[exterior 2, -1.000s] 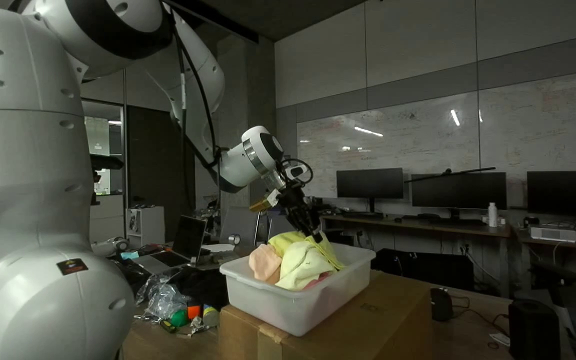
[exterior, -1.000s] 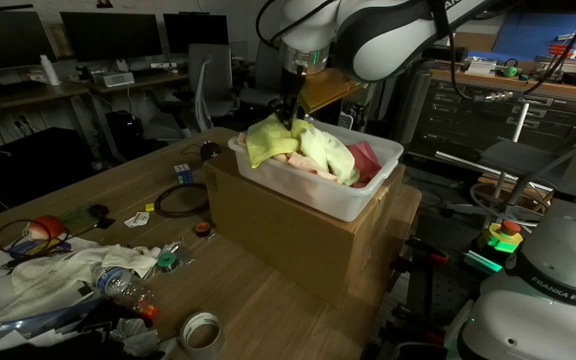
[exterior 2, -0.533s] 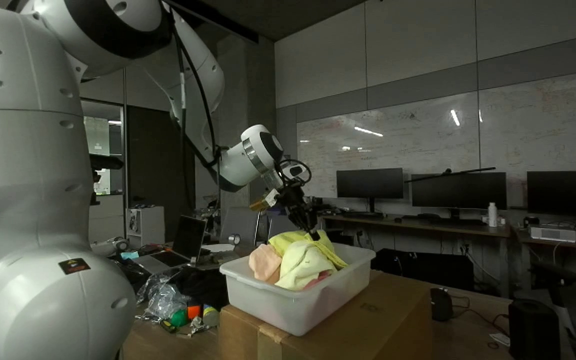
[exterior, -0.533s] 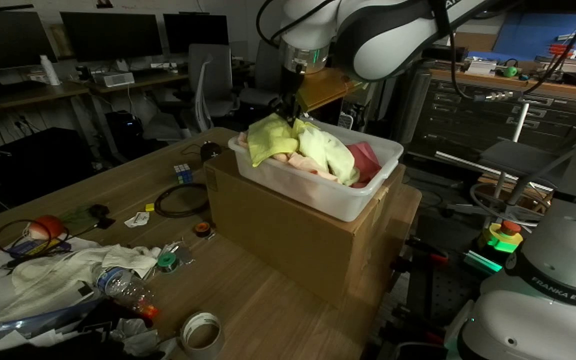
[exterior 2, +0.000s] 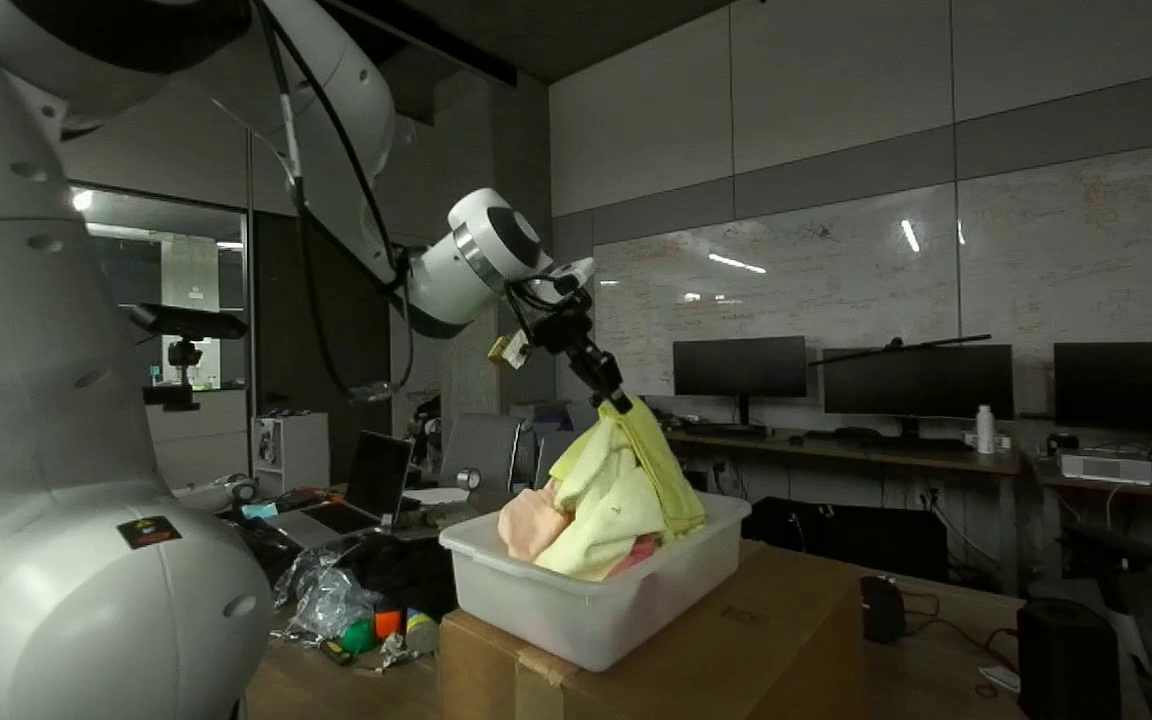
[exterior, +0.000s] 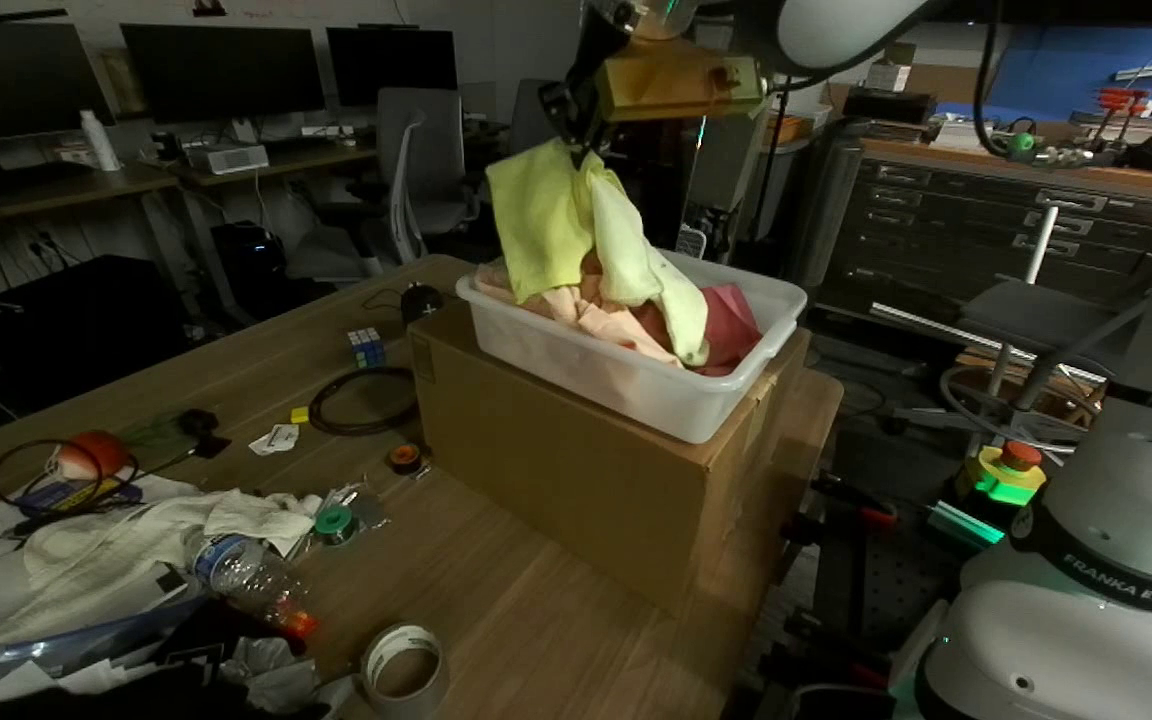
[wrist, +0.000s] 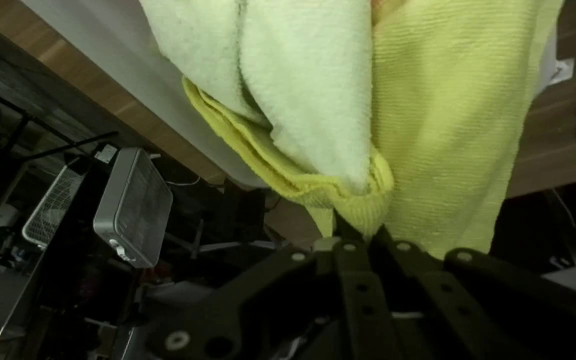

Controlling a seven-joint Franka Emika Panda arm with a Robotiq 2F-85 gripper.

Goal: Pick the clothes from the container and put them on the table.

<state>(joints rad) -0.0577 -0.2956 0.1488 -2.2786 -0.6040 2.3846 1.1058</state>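
My gripper [wrist: 366,232] is shut on a fold of the yellow cloth [wrist: 448,125] in the wrist view. In both exterior views the gripper [exterior: 581,152] [exterior 2: 613,402] is above the white container [exterior: 586,372] [exterior 2: 536,612]. The yellow cloth [exterior: 536,225] [exterior 2: 664,465] hangs from it, with its lower part at the container. A pale yellow-green cloth [exterior: 621,245] [exterior 2: 606,515] is drawn up with it; its top is tucked into the yellow fold, and I cannot tell if it is pinched too. A peach cloth [exterior: 626,335] and a red cloth [exterior: 733,325] lie in the container.
The container stands on a cardboard box [exterior: 556,470] on the wooden table [exterior: 526,610]. The table also holds a plastic bottle [exterior: 246,572], a tape roll [exterior: 404,670], a coiled cable [exterior: 361,428], a puzzle cube [exterior: 366,347] and a white cloth [exterior: 136,540].
My gripper has risen from the pile, pulling the yellow cloth up with it. The pale cloth is stretched upward too, and more of the peach and red cloths shows. The container has not moved.
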